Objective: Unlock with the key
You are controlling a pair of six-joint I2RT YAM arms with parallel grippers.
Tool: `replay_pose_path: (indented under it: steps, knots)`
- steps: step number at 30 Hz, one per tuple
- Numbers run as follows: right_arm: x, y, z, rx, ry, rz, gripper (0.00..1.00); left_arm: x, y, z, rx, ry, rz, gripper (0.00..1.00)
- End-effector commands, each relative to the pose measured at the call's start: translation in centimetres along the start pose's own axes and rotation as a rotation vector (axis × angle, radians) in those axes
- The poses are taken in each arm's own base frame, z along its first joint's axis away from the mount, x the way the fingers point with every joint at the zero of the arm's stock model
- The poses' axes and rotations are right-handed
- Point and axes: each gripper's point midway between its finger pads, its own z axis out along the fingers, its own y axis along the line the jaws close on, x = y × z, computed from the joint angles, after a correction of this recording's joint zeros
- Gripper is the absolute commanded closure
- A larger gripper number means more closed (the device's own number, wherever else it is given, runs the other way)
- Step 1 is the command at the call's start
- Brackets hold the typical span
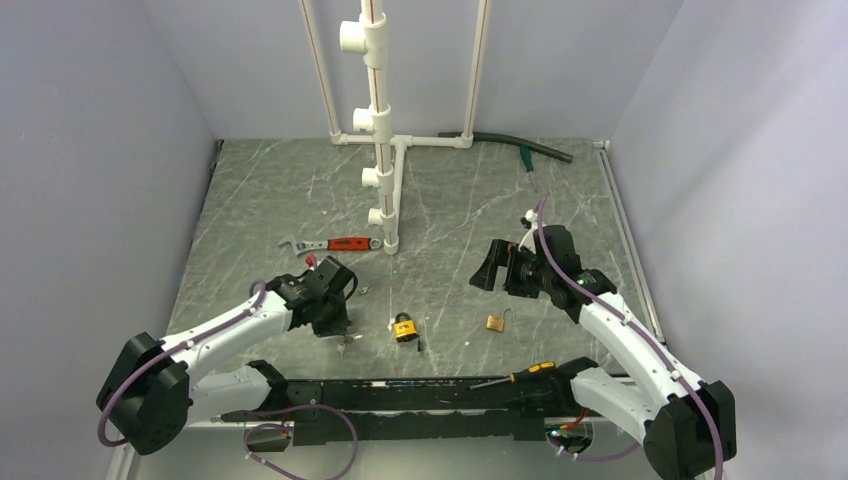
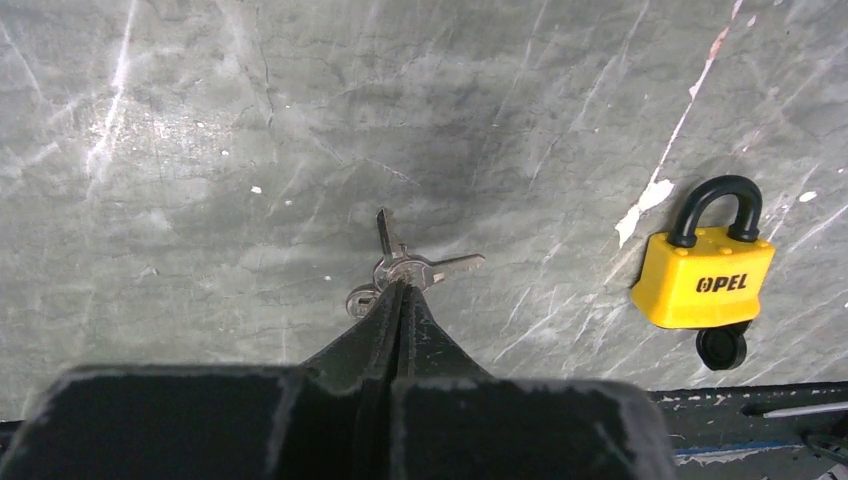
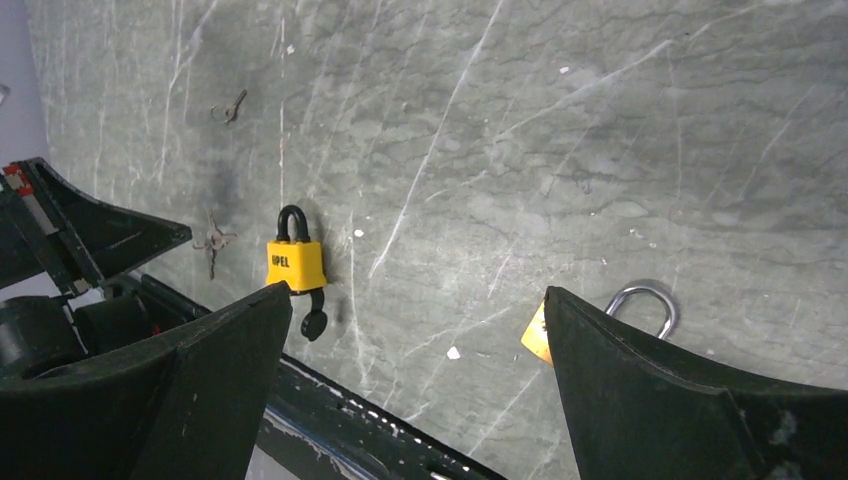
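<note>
Desk (image 1: 450,200) grey marble. My right tool (image 3: 418,295) spread wide, holding nothing. Left tool (image 2: 400,290) pressed together. Yellow padlock (image 2: 705,275) lies near it. Key (image 2: 405,268) on desk, touching left tool's tips; pinched or not, I can't tell.

This is a robot laboratory, a small test cell. Plain pale walls (image 1: 90,150) close a grey marble-patterned table (image 1: 450,200) on three sides. Two white robot arms, the left arm (image 1: 220,330) and the right arm (image 1: 630,340), are bolted to a black rail (image 1: 400,395) at its near edge. A white pipe frame (image 1: 378,120) stands at the back; a wrench (image 1: 335,243) and a screwdriver (image 1: 515,377) lie on the table.
</note>
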Motion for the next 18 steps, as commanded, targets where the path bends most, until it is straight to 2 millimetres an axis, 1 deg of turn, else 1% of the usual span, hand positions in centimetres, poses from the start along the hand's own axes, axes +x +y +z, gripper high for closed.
replay_pose_path:
  steps: [1, 3, 5, 6, 7, 10, 11, 13, 14, 18]
  knots:
    - [-0.8, 1.7, -0.1, -0.051, -0.033, -0.036, 0.00, -0.6, 0.3, -0.7, -0.034, -0.023, -0.011, 0.89]
    - [-0.6, 1.7, 0.1, -0.049, -0.028, -0.038, 0.00, -0.1, 0.7, -0.1, -0.051, -0.007, -0.008, 0.74]
    - [-0.4, 1.8, 0.4, -0.049, -0.021, -0.038, 0.00, 0.2, 0.3, 0.5, -0.029, 0.010, -0.001, 0.54]
    - [-0.2, 1.8, 0.5, -0.048, -0.013, -0.038, 0.00, 0.3, 0.1, 0.8, -0.017, 0.014, 0.000, 0.48]
    - [-0.1, 1.9, 0.6, -0.047, -0.009, -0.040, 0.00, 0.4, -0.1, 1.0, -0.009, 0.018, -0.001, 0.46]
    - [0.1, 1.9, 0.7, -0.038, -0.002, -0.050, 0.00, 0.4, -0.4, 1.3, -0.007, 0.020, -0.002, 0.48]
    - [0.1, 1.9, 0.7, -0.035, -0.001, -0.052, 0.00, 0.4, -0.3, 1.3, -0.021, 0.024, 0.001, 0.50]
    - [0.2, 1.8, 0.7, -0.030, -0.001, -0.053, 0.00, 0.4, -0.1, 1.5, -0.049, 0.027, 0.007, 0.58]
    - [0.2, 1.8, 0.8, -0.030, 0.000, -0.053, 0.00, 0.5, 0.2, 1.6, -0.066, 0.032, 0.010, 0.60]
    - [0.4, 1.7, 1.0, -0.029, 0.009, -0.050, 0.00, 0.9, 0.5, 2.3, -0.097, 0.046, 0.013, 0.65]
